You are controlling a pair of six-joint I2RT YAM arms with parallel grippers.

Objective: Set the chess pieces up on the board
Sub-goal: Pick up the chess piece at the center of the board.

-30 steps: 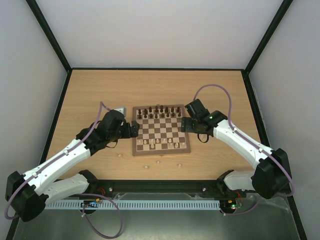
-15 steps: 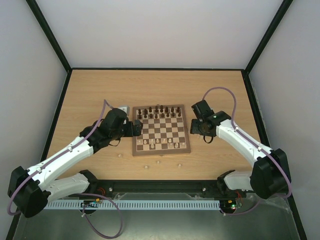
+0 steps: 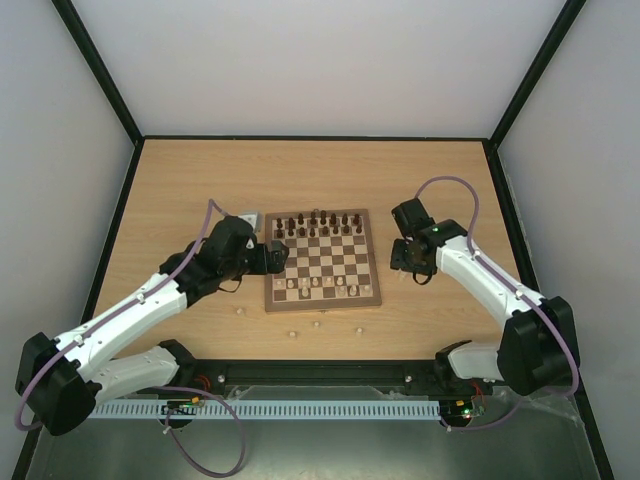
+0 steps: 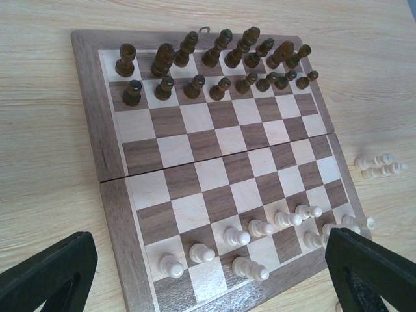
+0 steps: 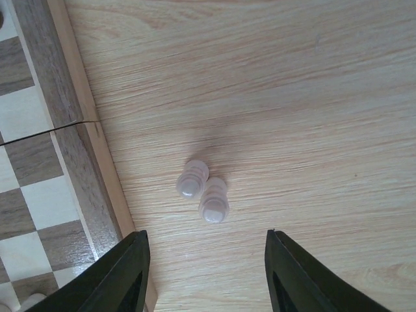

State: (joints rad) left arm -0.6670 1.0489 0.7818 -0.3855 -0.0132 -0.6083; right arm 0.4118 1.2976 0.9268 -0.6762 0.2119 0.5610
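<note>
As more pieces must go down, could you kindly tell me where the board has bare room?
On the board, the four middle rows between the dark pieces and the pale pieces are bare. Both dark rows are packed; the pale edge row has gaps.

Two pale chess pieces touching on tabletop, beside the board, gripper fingers apart
</note>
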